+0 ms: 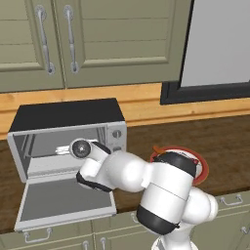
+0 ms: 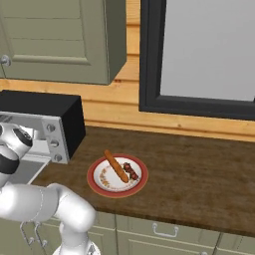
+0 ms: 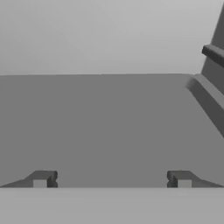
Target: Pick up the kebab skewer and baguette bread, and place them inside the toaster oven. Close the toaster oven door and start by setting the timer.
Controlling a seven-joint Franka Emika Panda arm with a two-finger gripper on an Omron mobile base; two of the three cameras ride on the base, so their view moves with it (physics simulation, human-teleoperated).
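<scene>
Tabletop (image 2: 199, 159) is dark wood, under green cabinets (image 1: 97, 39). Toaster oven (image 1: 63, 114) sits at its left end, the toaster oven door (image 1: 63, 202) dropped flat open toward the robot. Arm reaches into the open cavity; hand view shows the grey oven floor and a side wall with a rail. Jaws spread wide, holding nothing. Red-rimmed plate (image 2: 97, 184) sits right of the oven, well apart. Baguette bread (image 2: 115, 166) lies diagonally across it, kebab skewer (image 2: 131, 171) just beside it.
</scene>
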